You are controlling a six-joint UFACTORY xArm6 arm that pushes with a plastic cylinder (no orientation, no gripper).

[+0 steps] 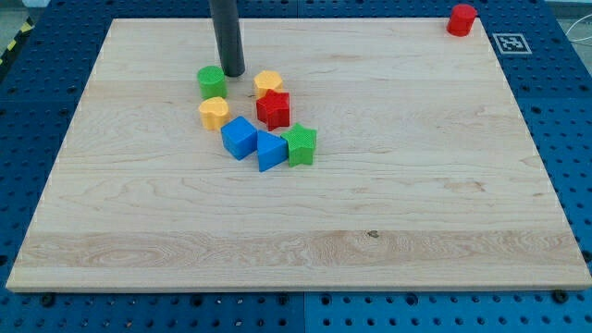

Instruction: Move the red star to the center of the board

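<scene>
The red star [274, 108] lies on the wooden board [416, 185], left of the board's middle and toward the view's top, in a cluster of blocks. My tip [232, 73] touches the board up and to the left of the star, between the green round block [212, 81] and the yellow block [268, 81]. The tip stands apart from the star, with open board between them. The star touches the yellow block above it.
A yellow heart-like block [214, 113] lies left of the star. A blue cube [239, 137], a blue wedge-like block [271, 151] and a green star [300, 144] lie below it. A red cylinder [462, 19] stands at the top right corner.
</scene>
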